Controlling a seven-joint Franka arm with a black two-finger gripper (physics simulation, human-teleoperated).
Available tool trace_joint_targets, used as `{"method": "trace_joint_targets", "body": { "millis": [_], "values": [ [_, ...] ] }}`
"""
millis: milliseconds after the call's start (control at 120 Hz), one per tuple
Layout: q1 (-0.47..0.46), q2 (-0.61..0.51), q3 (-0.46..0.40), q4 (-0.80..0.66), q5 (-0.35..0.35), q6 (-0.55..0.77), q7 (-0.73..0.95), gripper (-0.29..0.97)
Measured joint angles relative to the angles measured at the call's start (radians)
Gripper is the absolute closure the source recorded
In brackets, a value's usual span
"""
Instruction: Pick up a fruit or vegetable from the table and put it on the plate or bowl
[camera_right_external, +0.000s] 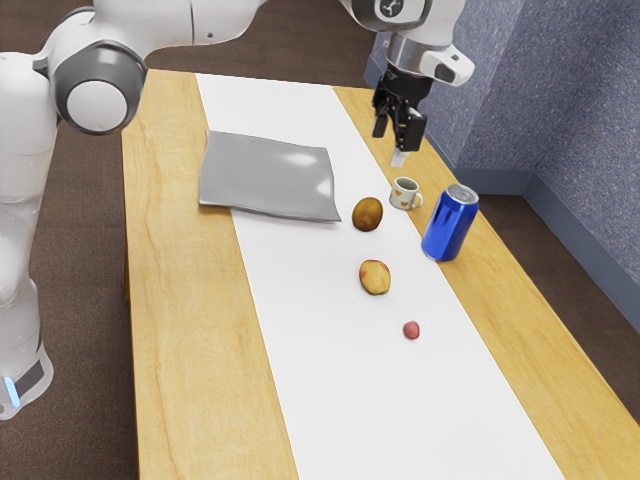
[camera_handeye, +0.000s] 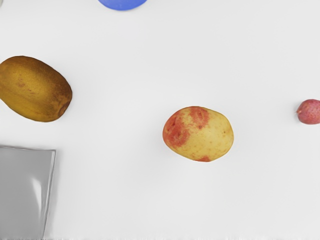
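Three pieces of produce lie on the white runner: a brown kiwi, a yellow fruit with red blotches, and a small red fruit. A flat grey square plate lies beyond the kiwi, toward the exterior view's left. My gripper hangs high above the runner, roughly over the yellow fruit, with its fingers open and nothing between them. It is well apart from all the fruit.
A small white mug and a blue can stand at the runner's edge toward the exterior view's right. A blue-grey wall lies just past them. The wooden table has bare room at the near end.
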Motion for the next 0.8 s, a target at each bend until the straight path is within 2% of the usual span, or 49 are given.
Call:
{"method": "trace_joint_targets", "body": {
  "millis": [450,625,800],
  "values": [
    [0.009,-0.002,0.005,0.003,0.005,-0.025,0.018,0.00],
    [0.001,-0.005,-0.001,0.003,0.009,-0.068,0.158,0.00],
    [-0.001,-0.002,-0.009,0.000,0.016,-0.080,0.373,0.00]
  ]
}}
